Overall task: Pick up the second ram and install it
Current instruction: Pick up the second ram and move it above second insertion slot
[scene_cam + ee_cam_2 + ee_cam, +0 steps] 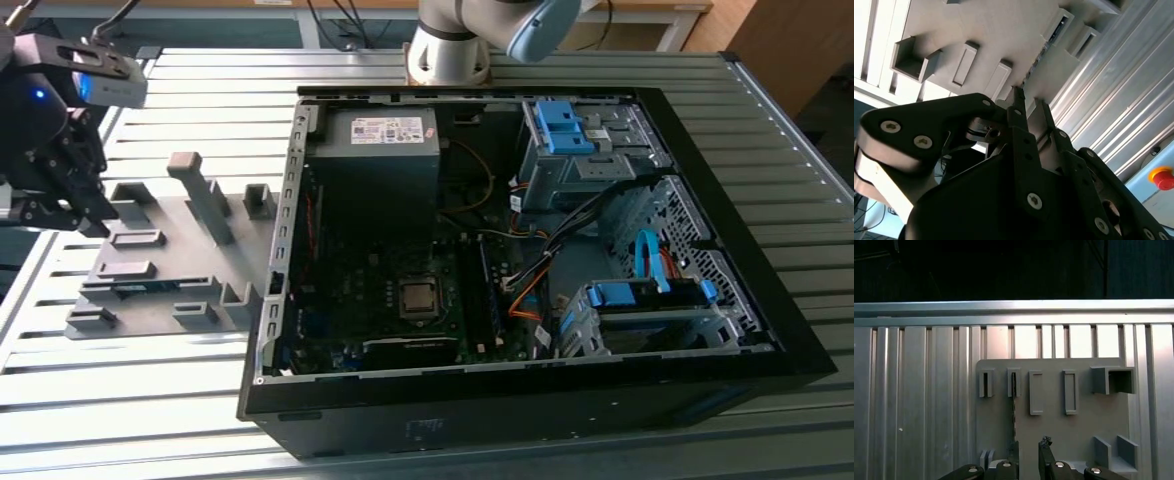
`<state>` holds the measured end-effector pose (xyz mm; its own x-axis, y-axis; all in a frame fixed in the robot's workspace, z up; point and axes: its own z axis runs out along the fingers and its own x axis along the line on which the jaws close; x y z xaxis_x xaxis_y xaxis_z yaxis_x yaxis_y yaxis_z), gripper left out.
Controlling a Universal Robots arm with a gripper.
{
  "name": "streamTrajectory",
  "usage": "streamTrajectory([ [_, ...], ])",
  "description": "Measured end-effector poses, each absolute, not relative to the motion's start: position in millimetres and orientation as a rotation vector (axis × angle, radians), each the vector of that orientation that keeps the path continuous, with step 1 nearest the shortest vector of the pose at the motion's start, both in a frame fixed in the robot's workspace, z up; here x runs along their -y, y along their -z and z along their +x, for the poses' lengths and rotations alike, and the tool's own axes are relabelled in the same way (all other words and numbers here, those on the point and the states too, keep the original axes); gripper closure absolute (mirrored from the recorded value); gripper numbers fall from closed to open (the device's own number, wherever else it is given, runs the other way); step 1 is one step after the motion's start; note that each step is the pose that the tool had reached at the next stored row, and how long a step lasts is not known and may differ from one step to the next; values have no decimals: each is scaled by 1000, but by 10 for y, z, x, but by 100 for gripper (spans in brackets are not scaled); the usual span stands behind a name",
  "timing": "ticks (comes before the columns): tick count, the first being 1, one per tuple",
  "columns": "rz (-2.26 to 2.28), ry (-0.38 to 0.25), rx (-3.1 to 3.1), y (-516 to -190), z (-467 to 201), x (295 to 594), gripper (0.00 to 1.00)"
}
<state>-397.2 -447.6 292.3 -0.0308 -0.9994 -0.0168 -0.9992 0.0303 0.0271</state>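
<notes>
Hovering at the exterior view's left, the one gripper (74, 215) hangs above the far-left part of a grey holder plate (167, 265) that lies on the slatted metal table (134, 400). Its two fingers (1013, 454) are spread with a gap between them and pinch nothing.

One second ram (1014, 412) stands on edge in the plate, one end seated in a slotted block. In the first wrist view it is a thin line running toward the fingers. That view counts four slotted blocks (1036, 392) in a row, one open box bracket (1111, 380) and two fins (1126, 452).

The exterior view adds the open computer case (534, 400) to the plate's right. Inside are one processor socket (418, 297), one power supply (380, 140) and two blue drive caddies (561, 125).

The second wrist view shows a red push button (1161, 177) beyond the table's edge.
</notes>
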Motion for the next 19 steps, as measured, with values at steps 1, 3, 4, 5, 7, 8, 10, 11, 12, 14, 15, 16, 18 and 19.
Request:
streamTrajectory([
  [1, 2182, 49, 2250, -2905, -3972, 4479, 70],
  [3, 2183, 49, 2250, -2869, -3971, 4480, 70],
  [4, 2183, 49, 2249, -2850, -3971, 4480, 70],
  [5, 2183, 49, 2249, -2833, -3971, 4480, 70],
  [7, 2183, 49, 2249, -2796, -3972, 4481, 70],
  [8, 2183, 49, 2249, -2778, -3972, 4482, 70],
  [10, 2183, 49, 2249, -2740, -3971, 4488, 69],
  [11, 2183, 49, 2249, -2722, -3972, 4492, 69],
  [12, 2183, 49, 2249, -2705, -3974, 4495, 63],
  [14, 2183, 49, 2249, -2669, -3984, 4499, 63],
  [15, 2184, 49, 2248, -2651, -3989, 4502, 63],
  [16, 2184, 49, 2248, -2633, -3993, 4505, 63],
  [18, 2185, 49, 2248, -2597, -4001, 4510, 63],
  [19, 2185, 49, 2247, -2577, -4005, 4513, 63],
])
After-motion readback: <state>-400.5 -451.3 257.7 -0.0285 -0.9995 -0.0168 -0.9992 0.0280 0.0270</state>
